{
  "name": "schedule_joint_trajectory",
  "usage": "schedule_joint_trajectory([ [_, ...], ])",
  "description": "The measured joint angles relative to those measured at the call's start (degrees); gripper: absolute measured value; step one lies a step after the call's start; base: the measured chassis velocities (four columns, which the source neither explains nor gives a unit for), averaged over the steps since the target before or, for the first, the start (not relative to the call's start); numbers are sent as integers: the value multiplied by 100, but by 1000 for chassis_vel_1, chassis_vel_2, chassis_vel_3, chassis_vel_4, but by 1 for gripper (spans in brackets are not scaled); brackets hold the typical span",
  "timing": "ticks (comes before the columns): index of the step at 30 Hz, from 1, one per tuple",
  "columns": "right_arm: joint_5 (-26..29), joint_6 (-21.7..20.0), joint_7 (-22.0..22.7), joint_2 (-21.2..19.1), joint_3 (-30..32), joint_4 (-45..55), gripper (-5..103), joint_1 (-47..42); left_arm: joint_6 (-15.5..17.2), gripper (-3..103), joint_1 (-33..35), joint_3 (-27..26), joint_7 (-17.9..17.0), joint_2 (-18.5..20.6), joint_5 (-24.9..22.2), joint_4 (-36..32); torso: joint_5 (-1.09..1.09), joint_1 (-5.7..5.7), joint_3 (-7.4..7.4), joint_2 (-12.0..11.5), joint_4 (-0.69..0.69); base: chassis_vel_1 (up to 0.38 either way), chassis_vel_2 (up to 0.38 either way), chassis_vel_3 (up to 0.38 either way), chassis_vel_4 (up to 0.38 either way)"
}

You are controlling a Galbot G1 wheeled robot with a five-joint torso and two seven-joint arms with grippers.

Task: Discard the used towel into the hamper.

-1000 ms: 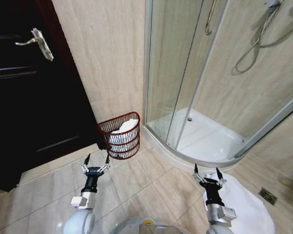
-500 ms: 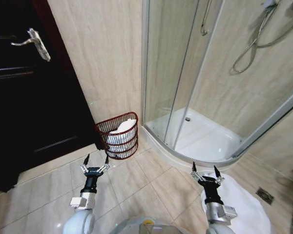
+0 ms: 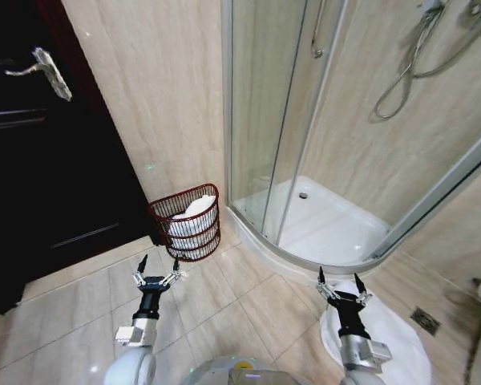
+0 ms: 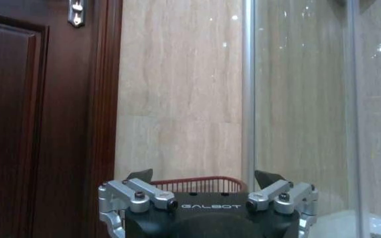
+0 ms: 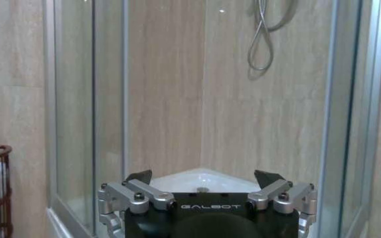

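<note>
Here both grippers gape empty, towel [image 3: 194, 210] on floor.

- Left pincer [image 3: 158, 264] sits at the lower left of the head view, fingers spread, empty.
- Right pincer [image 3: 340, 281] sits at the lower right, likewise spread, empty.

A bathroom with shiny beige tiles on the wall [image 3: 168, 96] and the floor [image 3: 240, 309]. A dark wooden door [image 3: 40, 160] with a metal handle [image 3: 40, 68] stands on the left. A glass shower stall [image 3: 305, 120] with a white tray [image 3: 329, 228] fills the corner, a shower hose [image 3: 401, 72] hanging inside. A white towel [image 3: 397, 349] lies on the floor
</note>
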Motion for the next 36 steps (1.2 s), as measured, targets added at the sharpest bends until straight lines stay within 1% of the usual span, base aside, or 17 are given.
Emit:
schedule_joint_trajectory([
  [17, -42, 4, -1, -5, 2, -4, 100, -13, -64, 100, 45, 20, 14, -7, 16, -19, -1, 2, 6, 8, 0, -50, -111, 58, 111],
  [24, -51, -16, -7, -7, 6, -88, 100, 9, -71, 100, 44, 24, 16, -11, 17, -20, -1, 4, 8, 11, 0, -94, -117, 102, 130],
  [33, -105, 2, -16, -33, 38, -125, 100, -18, -184, 100, 49, 57, 63, -35, 15, 7, -1, 4, 9, 13, 0, -98, -139, 89, 144],
  [36, -115, -5, -17, -30, 36, -126, 100, -12, -190, 100, 53, 56, 66, -35, 11, 9, 2, 4, 9, 13, 1, -140, -170, 140, 166],
])
